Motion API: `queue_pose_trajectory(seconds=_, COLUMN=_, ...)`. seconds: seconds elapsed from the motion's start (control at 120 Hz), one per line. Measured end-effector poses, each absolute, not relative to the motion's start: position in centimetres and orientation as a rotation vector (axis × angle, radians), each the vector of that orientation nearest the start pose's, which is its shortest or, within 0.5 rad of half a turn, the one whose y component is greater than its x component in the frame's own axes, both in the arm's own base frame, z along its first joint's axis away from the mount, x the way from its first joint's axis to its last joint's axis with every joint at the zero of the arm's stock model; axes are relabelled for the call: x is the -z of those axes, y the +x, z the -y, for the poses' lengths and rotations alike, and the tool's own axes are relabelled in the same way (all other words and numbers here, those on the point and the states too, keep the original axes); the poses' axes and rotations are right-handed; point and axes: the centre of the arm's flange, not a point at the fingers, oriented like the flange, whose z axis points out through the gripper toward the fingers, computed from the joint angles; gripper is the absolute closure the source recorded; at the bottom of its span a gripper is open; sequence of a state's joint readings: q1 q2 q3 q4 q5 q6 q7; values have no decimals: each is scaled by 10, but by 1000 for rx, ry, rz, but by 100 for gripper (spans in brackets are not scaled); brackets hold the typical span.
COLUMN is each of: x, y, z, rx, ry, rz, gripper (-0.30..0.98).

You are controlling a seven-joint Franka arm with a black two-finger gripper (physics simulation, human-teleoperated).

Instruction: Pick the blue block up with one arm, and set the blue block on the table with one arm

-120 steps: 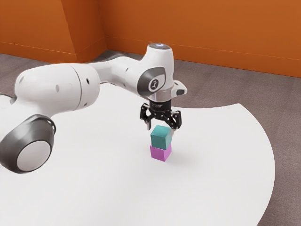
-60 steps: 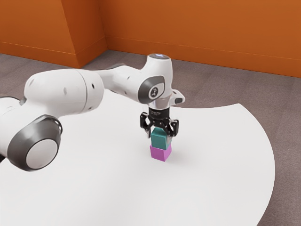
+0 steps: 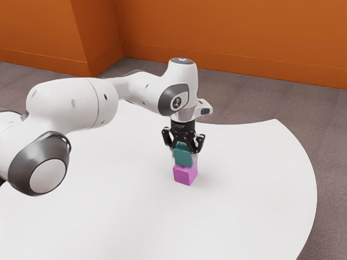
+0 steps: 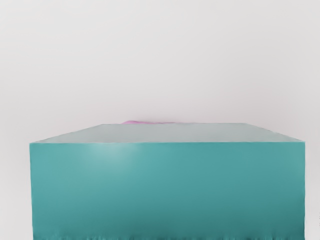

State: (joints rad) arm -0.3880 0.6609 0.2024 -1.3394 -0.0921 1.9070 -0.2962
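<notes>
Blue block [image 3: 184, 154] clasped in the pincer [image 3: 185, 158], a little higher than before.

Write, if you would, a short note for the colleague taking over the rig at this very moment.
Pincer: the pincer is shut on the blue block.
Things: the blue block is held directly over the magenta block, which sits on the table.
Done: the blue block is gripped.
Left: carry it off the magenta block's spot, set it on the table and let go.
</notes>
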Motion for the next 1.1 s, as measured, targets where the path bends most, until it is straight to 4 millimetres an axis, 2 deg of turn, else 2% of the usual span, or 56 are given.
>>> queue_pose_trajectory(seconds=0.075, x=-345, y=704, z=161, rx=-85, ry=-3071, rz=181, gripper=35)
queue_pose_trajectory(seconds=0.242, x=-350, y=715, z=110, rx=-72, ry=-3060, rz=284, gripper=35)
queue_pose_trajectory(seconds=0.358, x=-344, y=719, z=82, rx=-86, ry=-3054, rz=340, gripper=36)
queue_pose_trajectory(seconds=0.433, x=-332, y=720, z=69, rx=-113, ry=-3048, rz=368, gripper=36)
queue_pose_trajectory(seconds=0.542, x=-310, y=720, z=61, rx=-161, ry=-3042, rz=383, gripper=36)
queue_pose_trajectory(seconds=0.592, x=-304, y=720, z=59, rx=-176, ry=-3047, rz=386, gripper=31)
queue_pose_trajectory(seconds=0.792, x=-303, y=720, z=58, rx=-183, ry=-3061, rz=383, gripper=15)
queue_pose_trajectory(seconds=0.942, x=-324, y=721, z=59, rx=-140, ry=-3068, rz=373, gripper=7)
queue_pose_trajectory(seconds=1.1, x=-402, y=711, z=75, rx=-31, ry=-3085, rz=321, gripper=3)
